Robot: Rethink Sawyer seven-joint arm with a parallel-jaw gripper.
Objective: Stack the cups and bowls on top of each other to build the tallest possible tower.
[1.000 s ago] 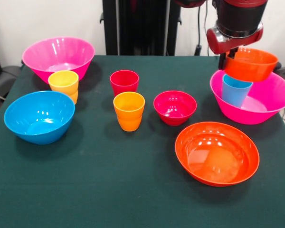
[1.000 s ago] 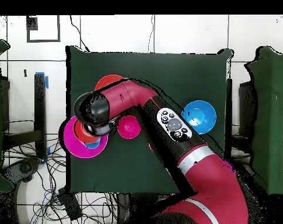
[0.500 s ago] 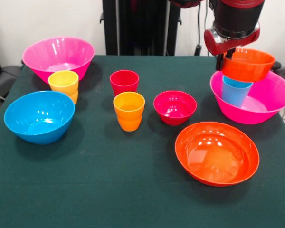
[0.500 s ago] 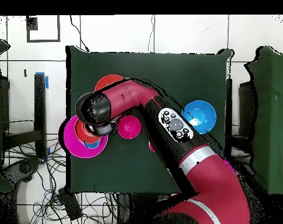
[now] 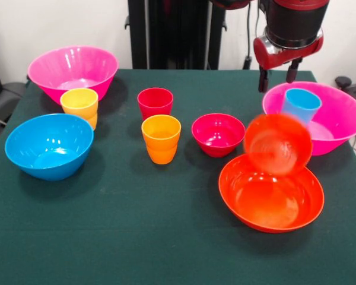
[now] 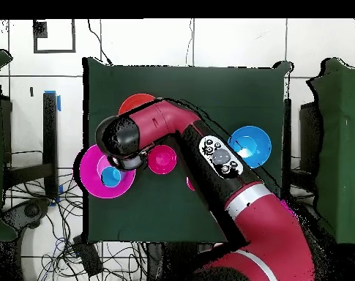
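Small orange bowl is loose: blurred, tipped on edge, over the far rim of the wide orange bowl, front right of desk. Gripper hangs above the right pink bowl, fingers spread, holding nothing. Blue cup sits tilted inside that pink bowl.

Handling, imo: glossy thin plastic, light, stiff, slippery, so it'll skid/bounce, not break. You'd want to pinch the rim wall, one finger inside, one outside, once it settles. Round sides give no purchase.
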